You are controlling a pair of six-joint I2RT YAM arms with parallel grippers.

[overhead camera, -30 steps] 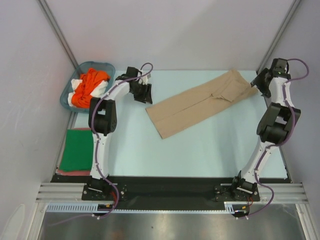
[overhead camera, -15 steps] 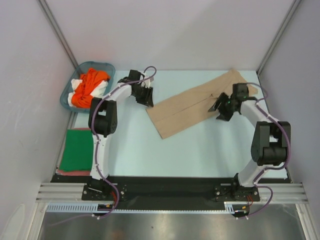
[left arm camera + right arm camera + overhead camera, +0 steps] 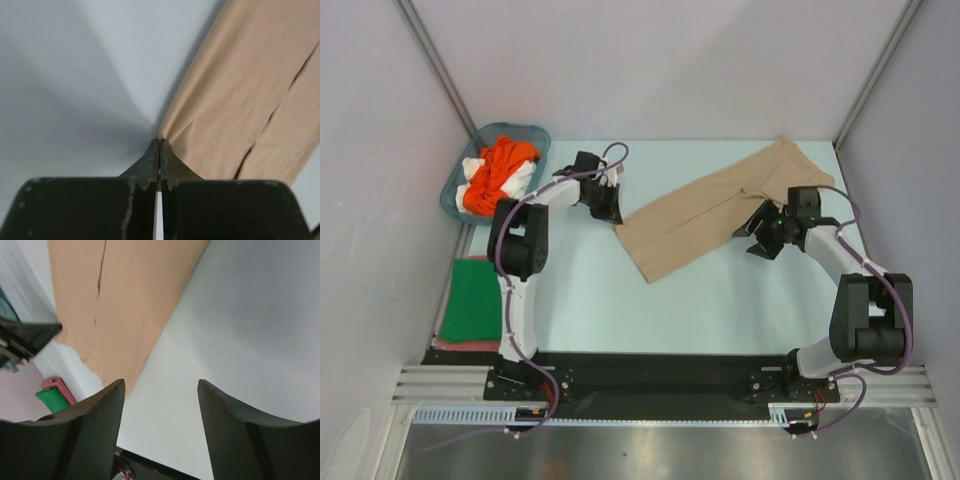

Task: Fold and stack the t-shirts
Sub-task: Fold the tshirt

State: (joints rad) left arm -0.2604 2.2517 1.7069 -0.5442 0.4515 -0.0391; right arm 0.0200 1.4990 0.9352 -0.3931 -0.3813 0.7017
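A tan-beige t-shirt (image 3: 710, 210), folded into a long strip, lies slanted across the table. My left gripper (image 3: 615, 213) is shut on its far-left corner; the left wrist view shows the closed tips (image 3: 160, 142) pinching the edge of the tan cloth (image 3: 240, 90). My right gripper (image 3: 755, 238) hovers open at the strip's near edge, right of its middle. In the right wrist view, bare table lies between its fingers (image 3: 160, 390), with the tan t-shirt (image 3: 125, 300) ahead on the left. A folded dark green t-shirt (image 3: 470, 298) rests on a reddish one (image 3: 445, 345) at the near left.
A teal basket (image 3: 525, 129) at the far left corner holds a crumpled orange t-shirt (image 3: 500, 165) and a white one (image 3: 520, 178). Grey walls close in the table on three sides. The black rail with both arm bases runs along the near edge.
My left gripper has moved onto the tan t-shirt's corner and closed on it. The right arm swung from the far right corner down and left to the shirt's near edge.
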